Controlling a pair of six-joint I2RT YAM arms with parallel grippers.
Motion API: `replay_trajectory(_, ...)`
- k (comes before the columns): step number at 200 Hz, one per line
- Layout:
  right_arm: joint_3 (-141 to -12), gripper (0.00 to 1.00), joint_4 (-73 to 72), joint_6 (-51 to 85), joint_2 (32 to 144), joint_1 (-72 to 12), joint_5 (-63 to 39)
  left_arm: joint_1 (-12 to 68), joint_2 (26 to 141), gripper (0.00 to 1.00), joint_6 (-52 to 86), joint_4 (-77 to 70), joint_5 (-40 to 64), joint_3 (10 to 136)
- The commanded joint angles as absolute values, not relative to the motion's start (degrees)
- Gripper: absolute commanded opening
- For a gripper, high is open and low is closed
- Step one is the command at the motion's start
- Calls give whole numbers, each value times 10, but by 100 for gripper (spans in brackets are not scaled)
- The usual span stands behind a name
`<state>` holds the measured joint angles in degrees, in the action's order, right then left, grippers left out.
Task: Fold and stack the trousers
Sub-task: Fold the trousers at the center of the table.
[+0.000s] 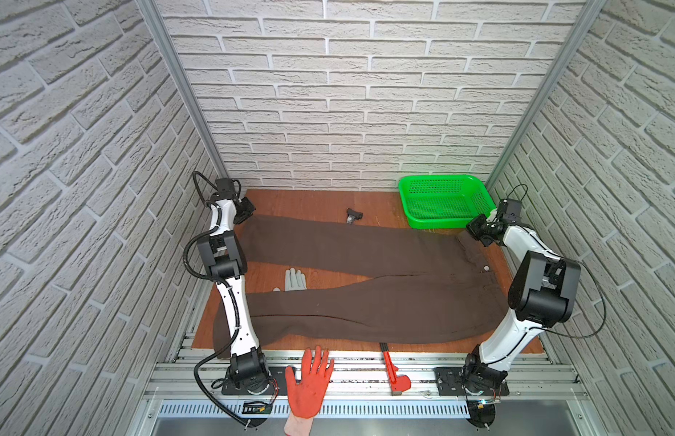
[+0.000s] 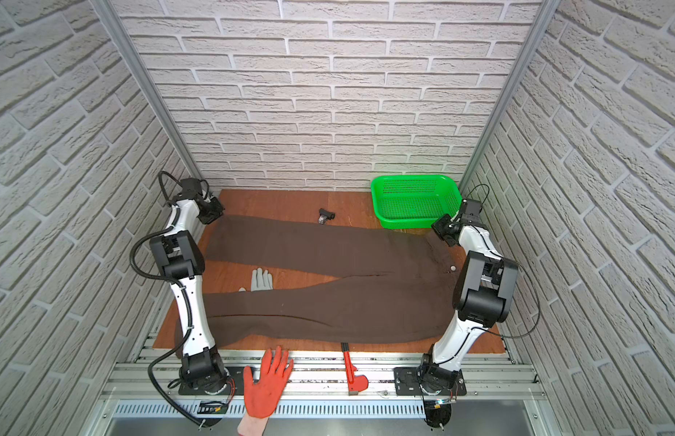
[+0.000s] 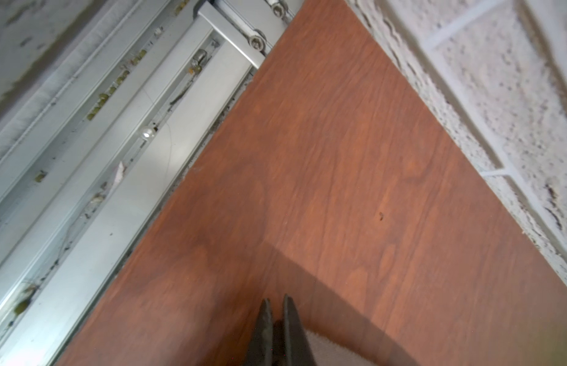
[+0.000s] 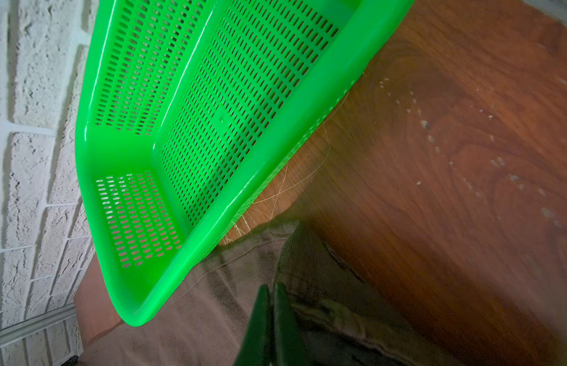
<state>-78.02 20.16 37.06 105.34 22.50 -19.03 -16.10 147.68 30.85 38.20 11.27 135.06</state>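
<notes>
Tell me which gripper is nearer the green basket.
Right. The right gripper sits just beside the green basket, shut on the waistband of the trousers. The left gripper is across the table at the opposite far corner, shut on a leg hem.

Dark brown trousers (image 1: 366,279), spread flat across wooden table, legs splayed apart, waistband right.

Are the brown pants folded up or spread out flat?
Spread out. The trousers lie flat across the table, both legs stretched long and apart, with bare wood showing between them. No fold shows anywhere.
</notes>
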Motion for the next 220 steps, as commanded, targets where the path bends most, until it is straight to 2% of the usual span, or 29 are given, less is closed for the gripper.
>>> replay_trajectory(1, -815, 5, 191, 366, 1028, 234, -181, -170, 1393, 0, 292, 305, 83, 1311)
replay_trajectory(27, -841, 6, 187, 359, 1008, 254, -174, -188, 1323, 0, 294, 241, 78, 1275)
replay_trajectory(63, -833, 6, 186, 354, 960, 286, -147, -219, 1251, 0, 302, 231, 84, 1248)
replay_trajectory(143, -721, 5, 155, 352, 877, 307, -146, -274, 1029, 0, 336, 95, 101, 920)
replay_trajectory(182, -692, 5, 180, 345, 858, 308, -150, -286, 982, 0, 336, 67, 107, 819)
replay_trajectory(220, -679, 5, 205, 344, 860, 308, -153, -292, 975, 0, 334, 63, 111, 785)
